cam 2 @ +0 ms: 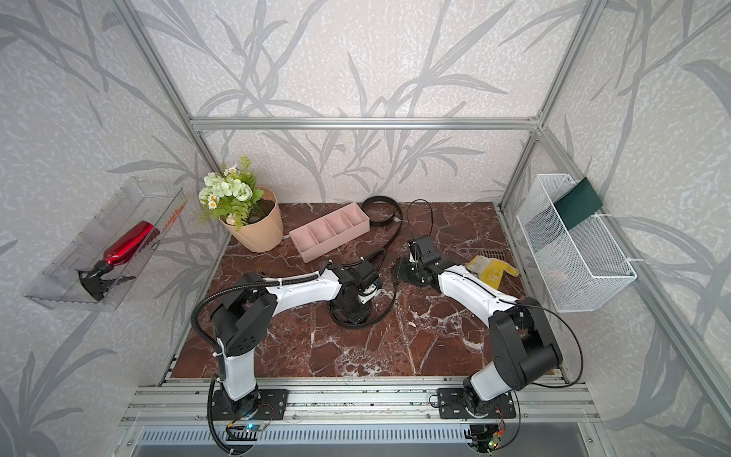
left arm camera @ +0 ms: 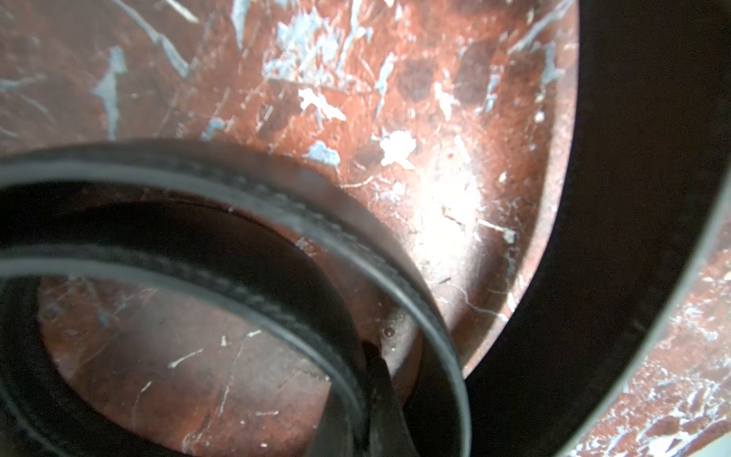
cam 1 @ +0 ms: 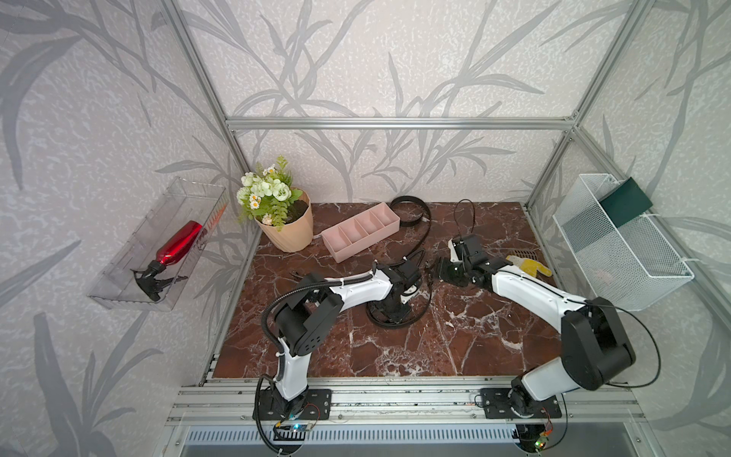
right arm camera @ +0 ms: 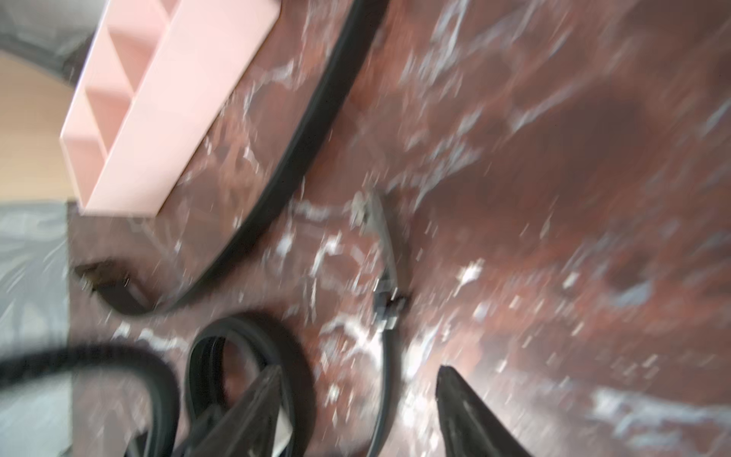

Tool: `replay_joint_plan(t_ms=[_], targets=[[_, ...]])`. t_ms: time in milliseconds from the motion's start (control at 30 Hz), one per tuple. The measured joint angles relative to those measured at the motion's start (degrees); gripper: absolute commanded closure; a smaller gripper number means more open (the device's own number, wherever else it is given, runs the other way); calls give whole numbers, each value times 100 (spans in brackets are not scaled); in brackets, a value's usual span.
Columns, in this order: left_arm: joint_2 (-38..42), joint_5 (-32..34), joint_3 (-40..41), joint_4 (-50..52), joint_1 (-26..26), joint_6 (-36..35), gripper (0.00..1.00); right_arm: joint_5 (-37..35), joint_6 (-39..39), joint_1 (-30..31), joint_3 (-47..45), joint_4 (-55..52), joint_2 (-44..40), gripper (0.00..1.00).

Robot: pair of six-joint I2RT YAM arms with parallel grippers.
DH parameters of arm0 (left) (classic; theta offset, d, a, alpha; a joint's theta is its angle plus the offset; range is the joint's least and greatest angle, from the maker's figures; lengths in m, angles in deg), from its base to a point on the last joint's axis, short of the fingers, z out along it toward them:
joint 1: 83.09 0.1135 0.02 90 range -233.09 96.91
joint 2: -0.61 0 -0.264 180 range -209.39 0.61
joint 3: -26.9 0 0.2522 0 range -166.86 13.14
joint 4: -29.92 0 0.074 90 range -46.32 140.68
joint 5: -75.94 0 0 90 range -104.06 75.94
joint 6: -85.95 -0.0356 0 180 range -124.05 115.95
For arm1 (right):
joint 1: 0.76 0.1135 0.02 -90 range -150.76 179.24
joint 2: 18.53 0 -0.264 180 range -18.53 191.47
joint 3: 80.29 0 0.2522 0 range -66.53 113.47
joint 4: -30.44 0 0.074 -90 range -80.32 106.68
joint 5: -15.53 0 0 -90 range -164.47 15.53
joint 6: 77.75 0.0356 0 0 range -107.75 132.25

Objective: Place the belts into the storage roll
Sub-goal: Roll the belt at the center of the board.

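two white arms are reaching over red marble: left gripper (cam 1: 396, 312) is pinching a coiled black belt (cam 1: 415, 316), right gripper (right arm camera: 358, 411) is gaping empty. second belt (cam 1: 419, 213) is curling beside the ridged pink tray (cam 1: 379, 235).

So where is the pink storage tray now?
In both top views the pink storage tray stands at the table's back, between the flowerpot and a looped belt.

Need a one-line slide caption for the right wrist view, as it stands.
Blurred view: right gripper open above the marble table, black belt curving past the pink storage roll.
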State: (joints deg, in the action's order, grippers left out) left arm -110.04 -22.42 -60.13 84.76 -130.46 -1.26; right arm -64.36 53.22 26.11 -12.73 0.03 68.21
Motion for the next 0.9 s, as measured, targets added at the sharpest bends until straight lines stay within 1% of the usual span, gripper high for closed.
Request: replay_joint_plan(t_ms=[100, 167, 233, 333, 367, 467, 500, 667, 833, 900], targets=[[37, -2, 61, -66, 0, 44, 100, 146, 286, 260, -439, 0, 177, 39], [72, -4, 114, -127, 0, 48, 100, 199, 387, 319, -516, 9, 448, 40], [118, -9, 188, -208, 0, 46, 100, 214, 442, 334, -501, 85, 710, 43], [212, -37, 334, -372, -4, 31, 100, 162, 446, 345, -269, 149, 898, 51], [251, -52, 391, -435, -4, 20, 100, 120, 420, 345, -205, 129, 992, 59], [348, -122, 538, -601, -4, -55, 100, -72, 205, 289, -13, -9, 1209, 95], [378, -157, 590, -658, -9, -96, 100, -142, 142, 254, 28, -92, 1250, 100], [487, -387, 763, -852, -39, -452, 100, -542, -310, -205, 85, -424, 1220, 100], [649, -848, 1045, -1217, -225, -1088, 100, -1567, -977, -723, 59, -654, 1012, 100], [682, -970, 1106, -1316, -382, -1349, 100, -1773, -1172, -874, -2, -555, 949, 100]])
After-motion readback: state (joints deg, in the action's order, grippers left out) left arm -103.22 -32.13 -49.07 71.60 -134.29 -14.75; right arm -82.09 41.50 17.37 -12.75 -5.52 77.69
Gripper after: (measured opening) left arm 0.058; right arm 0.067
